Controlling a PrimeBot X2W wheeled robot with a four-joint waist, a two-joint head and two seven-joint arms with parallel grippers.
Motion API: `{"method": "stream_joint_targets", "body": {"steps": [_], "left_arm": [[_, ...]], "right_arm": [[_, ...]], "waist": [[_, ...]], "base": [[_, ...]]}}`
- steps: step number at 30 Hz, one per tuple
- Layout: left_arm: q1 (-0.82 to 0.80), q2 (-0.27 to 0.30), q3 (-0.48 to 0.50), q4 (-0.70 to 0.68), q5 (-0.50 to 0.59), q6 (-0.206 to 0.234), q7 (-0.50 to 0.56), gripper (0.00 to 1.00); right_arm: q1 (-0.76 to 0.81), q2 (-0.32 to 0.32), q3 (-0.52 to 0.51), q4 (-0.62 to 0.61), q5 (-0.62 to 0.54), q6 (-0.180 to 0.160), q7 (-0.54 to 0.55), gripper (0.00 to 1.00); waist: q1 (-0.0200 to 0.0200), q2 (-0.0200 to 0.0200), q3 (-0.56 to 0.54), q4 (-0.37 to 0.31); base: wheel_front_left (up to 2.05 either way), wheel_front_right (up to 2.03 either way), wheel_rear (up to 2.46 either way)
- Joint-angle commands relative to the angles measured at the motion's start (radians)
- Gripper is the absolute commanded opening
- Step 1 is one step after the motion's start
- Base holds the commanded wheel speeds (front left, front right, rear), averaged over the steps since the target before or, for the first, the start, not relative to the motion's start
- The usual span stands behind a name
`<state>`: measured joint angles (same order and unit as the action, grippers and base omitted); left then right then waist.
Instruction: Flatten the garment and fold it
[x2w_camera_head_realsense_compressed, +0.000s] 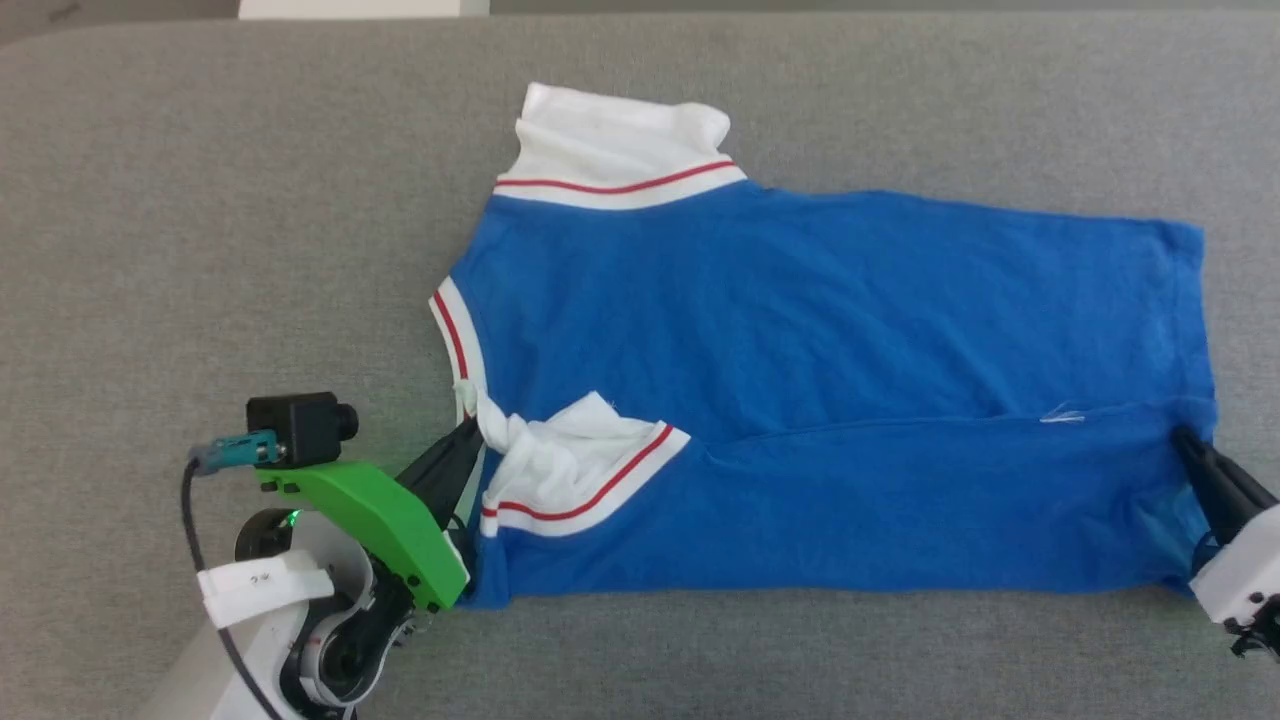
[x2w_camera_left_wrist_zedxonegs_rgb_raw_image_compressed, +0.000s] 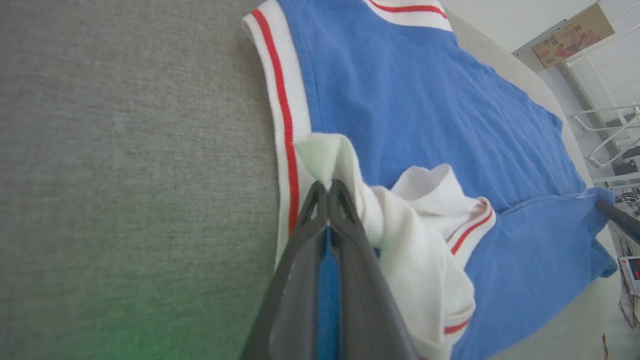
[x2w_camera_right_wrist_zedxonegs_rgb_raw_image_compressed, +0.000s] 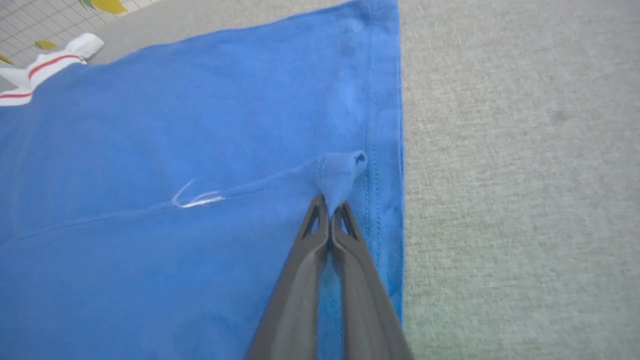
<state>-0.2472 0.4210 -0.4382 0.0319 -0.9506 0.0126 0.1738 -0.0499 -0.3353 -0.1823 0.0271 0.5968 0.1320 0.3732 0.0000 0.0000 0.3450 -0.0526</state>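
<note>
Closest to the head camera, at the lower left, sits the left arm's green wrist housing (x2w_camera_head_realsense_compressed: 380, 520) with a small black camera (x2w_camera_head_realsense_compressed: 300, 425) on top, and from it the left gripper (x2w_camera_head_realsense_compressed: 470, 428) reaches to the neck end of the royal-blue jersey T-shirt (x2w_camera_head_realsense_compressed: 820, 320). Its jaws are pressed together on cloth: in the left wrist view the left gripper (x2w_camera_left_wrist_zedxonegs_rgb_raw_image_compressed: 327, 187) pinches a twist of white fabric where the bunched near sleeve (x2w_camera_left_wrist_zedxonegs_rgb_raw_image_compressed: 425, 235) meets the red-striped neck trim (x2w_camera_left_wrist_zedxonegs_rgb_raw_image_compressed: 285, 115), and a strip of blue shows between the two dark fingers (x2w_camera_left_wrist_zedxonegs_rgb_raw_image_compressed: 300, 280). The shirt lies sideways on the grey cloth-covered desk (x2w_camera_head_realsense_compressed: 200, 200), neck toward the robot's left and hem toward its right, plain blue side up. Its near side is folded up over the body, the fold's edge running from the crumpled near sleeve (x2w_camera_head_realsense_compressed: 570, 470) across to the right gripper (x2w_camera_head_realsense_compressed: 1180, 435) at the hem. The far sleeve (x2w_camera_head_realsense_compressed: 620, 140) lies white, spread away from the robot. In the right wrist view the right gripper (x2w_camera_right_wrist_zedxonegs_rgb_raw_image_compressed: 330, 202) has its jaws closed on a small peak of blue hem corner, just beside the stitched hem edge, and a loose white thread (x2w_camera_right_wrist_zedxonegs_rgb_raw_image_compressed: 197, 200) lies on the fold edge nearby.
</note>
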Motion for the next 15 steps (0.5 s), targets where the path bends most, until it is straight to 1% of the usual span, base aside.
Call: {"method": "stream_joint_targets", "body": {"steps": [1, 3, 4, 5, 6, 7, 11, 12, 13, 14, 15], "left_arm": [[-0.026, -0.007, -0.005, 0.026, 0.014, -0.010, 0.001, 0.00], [-0.039, -0.014, -0.012, 0.063, 0.016, -0.017, 0.001, 0.00], [-0.048, -0.022, -0.019, 0.109, 0.015, -0.019, 0.004, 0.00], [-0.049, -0.024, -0.022, 0.121, 0.014, -0.018, 0.008, 0.00], [-0.050, -0.026, -0.024, 0.132, 0.014, -0.017, 0.010, 0.00], [-0.051, -0.028, -0.024, 0.140, 0.015, -0.013, 0.009, 0.00], [-0.049, -0.032, -0.025, 0.167, 0.016, -0.007, 0.002, 0.00], [-0.045, -0.034, -0.023, 0.169, 0.014, -0.007, -0.003, 0.26], [-0.043, -0.037, -0.019, 0.168, 0.010, -0.006, -0.008, 0.39], [-0.038, -0.039, -0.010, 0.164, 0.006, -0.003, -0.022, 0.80], [-0.034, -0.038, -0.008, 0.160, 0.007, -0.003, -0.028, 1.00]], "right_arm": [[-0.024, -0.008, 0.013, 0.022, 0.007, -0.001, -0.008, 0.00], [-0.038, -0.015, 0.030, 0.054, 0.010, -0.001, -0.013, 0.00], [-0.050, -0.019, 0.045, 0.106, 0.012, -0.001, -0.013, 0.00], [-0.053, -0.018, 0.046, 0.119, 0.013, -0.001, -0.013, 0.29], [-0.056, -0.018, 0.048, 0.131, 0.013, -0.001, -0.015, 0.97], [-0.058, -0.018, 0.049, 0.140, 0.012, -0.001, -0.019, 1.00], [-0.064, -0.014, 0.052, 0.164, 0.013, -0.001, -0.038, 1.00], [-0.064, -0.012, 0.051, 0.164, 0.018, -0.001, -0.045, 1.00], [-0.063, -0.012, 0.049, 0.162, 0.020, -0.001, -0.051, 1.00], [-0.059, -0.013, 0.046, 0.156, 0.023, -0.001, -0.057, 1.00], [-0.056, -0.014, 0.044, 0.152, 0.024, -0.001, -0.061, 1.00]], "waist": [[0.0000, 0.0000, 0.034, -0.006], [0.0000, 0.0000, 0.038, -0.008], [0.0000, 0.0000, 0.036, -0.009], [0.0000, 0.0000, 0.033, -0.008], [0.0000, 0.0000, 0.030, -0.008], [0.0000, 0.0000, 0.027, -0.007], [0.0000, 0.0000, 0.006, -0.005], [0.0000, 0.0000, -0.003, -0.005], [0.0000, 0.0000, -0.009, -0.004], [0.0000, 0.0000, -0.021, -0.002], [0.0000, 0.0000, -0.028, -0.001]], "base": [[0.00, 0.00, 0.00], [0.00, 0.00, 0.00], [0.00, 0.00, 0.00], [0.00, 0.00, 0.00], [0.00, 0.00, 0.00], [0.00, 0.00, 0.00], [0.00, 0.00, 0.00], [0.00, 0.00, 0.00], [0.00, 0.00, 0.00], [0.00, 0.00, 0.00], [0.00, 0.00, 0.00]]}}
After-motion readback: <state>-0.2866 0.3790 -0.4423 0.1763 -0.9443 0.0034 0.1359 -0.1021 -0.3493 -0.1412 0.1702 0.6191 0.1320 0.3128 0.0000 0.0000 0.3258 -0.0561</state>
